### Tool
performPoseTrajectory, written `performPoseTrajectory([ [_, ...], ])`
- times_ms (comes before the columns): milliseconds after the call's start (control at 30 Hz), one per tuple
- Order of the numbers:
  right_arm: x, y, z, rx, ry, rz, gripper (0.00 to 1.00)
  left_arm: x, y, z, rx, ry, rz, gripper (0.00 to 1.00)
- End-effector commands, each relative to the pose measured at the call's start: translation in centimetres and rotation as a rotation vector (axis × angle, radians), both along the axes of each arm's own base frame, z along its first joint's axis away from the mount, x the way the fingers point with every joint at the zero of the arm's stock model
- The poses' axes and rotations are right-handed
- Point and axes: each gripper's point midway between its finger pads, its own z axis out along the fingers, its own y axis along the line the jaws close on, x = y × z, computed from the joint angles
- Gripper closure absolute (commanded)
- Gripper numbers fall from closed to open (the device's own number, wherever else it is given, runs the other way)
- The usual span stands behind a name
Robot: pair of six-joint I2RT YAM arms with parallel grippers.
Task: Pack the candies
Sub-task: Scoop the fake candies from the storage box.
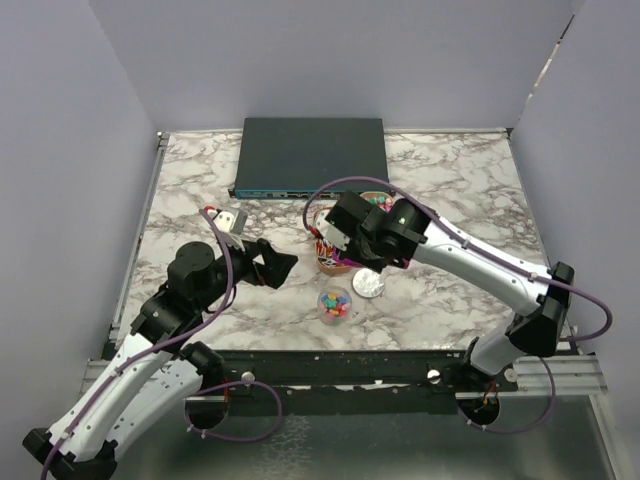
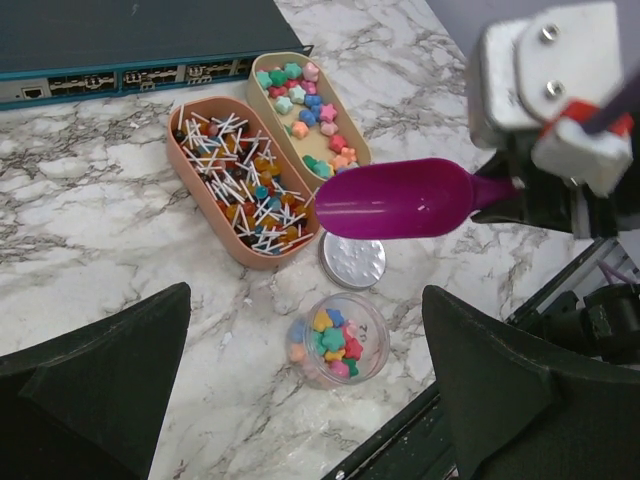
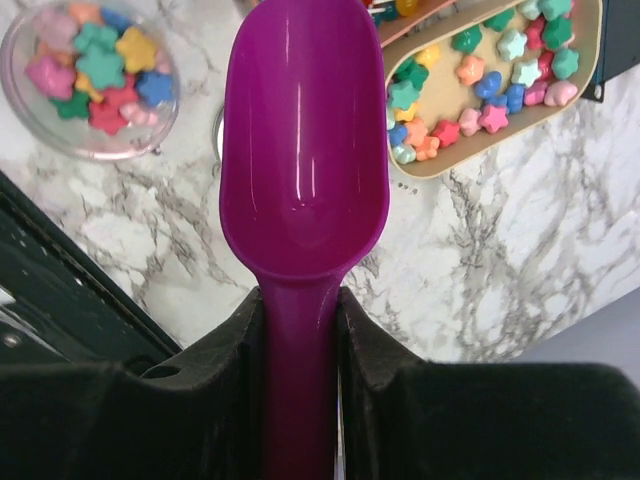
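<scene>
The candies are small star-shaped sweets in mixed colours. Some lie in a beige tray (image 2: 262,92) (image 3: 590,60), and others fill a small clear jar (image 2: 337,340) (image 1: 335,303) (image 3: 90,75). My right gripper (image 3: 303,330) is shut on the handle of a purple scoop (image 3: 305,130). The scoop (image 2: 400,198) is empty and hovers over the near end of the beige tray and a silver lid (image 2: 352,260). My left gripper (image 2: 310,390) is open and empty above the table, with the jar showing between its fingers.
An orange tray (image 2: 205,205) full of white-stick sweets lies beside the beige tray. A dark network switch (image 1: 310,155) stands at the back. The silver lid (image 1: 368,283) lies just behind the jar. The table's black front rail (image 2: 420,430) runs close to the jar.
</scene>
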Motion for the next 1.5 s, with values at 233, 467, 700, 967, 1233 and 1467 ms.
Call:
performPoseTrajectory([
  [233, 0.2, 2.3, -2.3, 0.063, 0.275, -0.456, 0.99, -0.3, 0.8, 0.4, 0.002, -0.020, 0.024, 0.02],
  [467, 0.0, 3.5, -3.1, 0.097, 0.385, -0.584, 0.99, -0.6, 0.9, 0.9, -0.008, -0.037, 0.025, 0.02],
  [700, 0.8, 3.5, -3.9, 0.106, 0.439, -0.679, 0.99, -0.8, 1.0, 1.1, -0.014, -0.046, 0.023, 0.01],
  [967, 1.9, 3.6, -5.0, 0.113, 0.463, -0.718, 0.99, -0.9, 1.1, 1.4, -0.020, -0.054, 0.026, 0.01],
  [1233, 3.1, 4.1, -7.0, 0.096, 0.490, -0.721, 0.99, -1.0, 1.1, 1.5, -0.023, -0.057, 0.026, 0.01],
  [1467, 4.7, 4.5, -8.9, 0.098, 0.512, -0.736, 0.99, -1.1, 1.0, 1.4, -0.020, -0.054, 0.022, 0.01],
])
